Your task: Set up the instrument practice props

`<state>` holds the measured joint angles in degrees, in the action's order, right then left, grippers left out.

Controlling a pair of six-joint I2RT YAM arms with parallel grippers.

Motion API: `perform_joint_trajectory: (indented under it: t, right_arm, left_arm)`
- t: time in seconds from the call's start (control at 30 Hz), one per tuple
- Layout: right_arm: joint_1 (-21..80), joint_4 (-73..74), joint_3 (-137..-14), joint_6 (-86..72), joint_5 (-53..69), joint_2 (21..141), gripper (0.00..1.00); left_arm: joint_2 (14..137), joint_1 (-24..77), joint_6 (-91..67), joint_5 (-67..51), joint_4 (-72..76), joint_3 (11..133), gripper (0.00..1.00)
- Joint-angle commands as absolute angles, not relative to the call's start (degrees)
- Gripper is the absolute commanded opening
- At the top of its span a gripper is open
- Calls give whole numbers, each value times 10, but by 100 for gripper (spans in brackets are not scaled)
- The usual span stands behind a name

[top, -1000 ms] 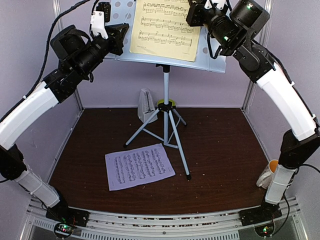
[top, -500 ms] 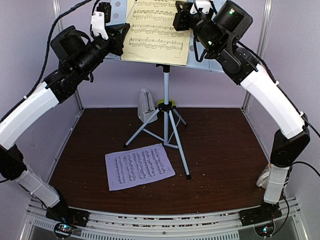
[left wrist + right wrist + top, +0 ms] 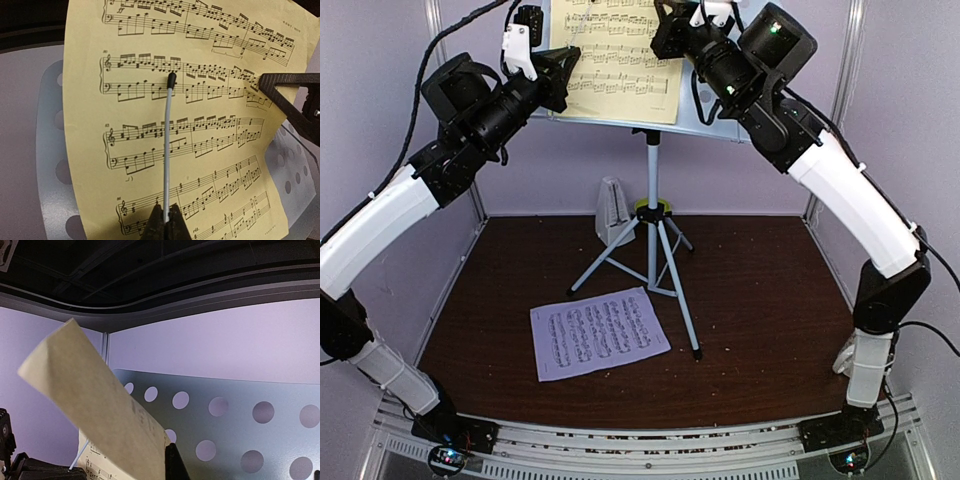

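The white perforated music stand [image 3: 725,112] stands on its grey tripod [image 3: 652,240] at the back. The yellow sheet [image 3: 620,60] lies against the stand's desk. My right gripper [image 3: 668,30] is shut on the sheet's upper right edge; in the right wrist view the sheet [image 3: 100,400] curls over beside my fingertip [image 3: 172,462]. My left gripper [image 3: 166,222] is shut on the stand's thin white page-holder rod [image 3: 168,150], which crosses the sheet [image 3: 215,165]. The lilac sheet [image 3: 598,333] lies flat on the table. The white metronome [image 3: 612,212] stands behind the tripod.
A small green bowl [image 3: 655,208] peeks out behind the stand's pole. A white mug [image 3: 842,358] is mostly hidden behind the right arm's base. Lilac walls close in the back and sides. The tripod legs spread over the table's middle.
My right gripper has moved left with the yellow sheet, which has slid left across the stand. The left arm has stayed still.
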<state>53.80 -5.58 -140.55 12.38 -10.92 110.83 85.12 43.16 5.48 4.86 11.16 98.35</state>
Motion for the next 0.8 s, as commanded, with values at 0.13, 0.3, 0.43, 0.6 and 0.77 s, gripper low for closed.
perform_joint_trajectory:
  t: [0.13, 0.3, 0.43, 0.6, 0.77]
  right_arm:
    - [544, -96, -1419, 94, -57, 1128, 0]
    - [544, -115, -1425, 87, -52, 1137, 0]
    - [544, -116, -1424, 85, -32, 1141, 0]
    - [544, -127, -1421, 78, -11, 1147, 0]
    - [545, -127, -1418, 89, -13, 1147, 1]
  left_arm:
    - [831, 431, 70, 25, 153, 978, 0]
    - [828, 431, 72, 26, 152, 976, 0]
    - [829, 431, 72, 26, 153, 976, 0]
    - [832, 431, 71, 26, 154, 976, 0]
    - [833, 431, 70, 30, 153, 977, 0]
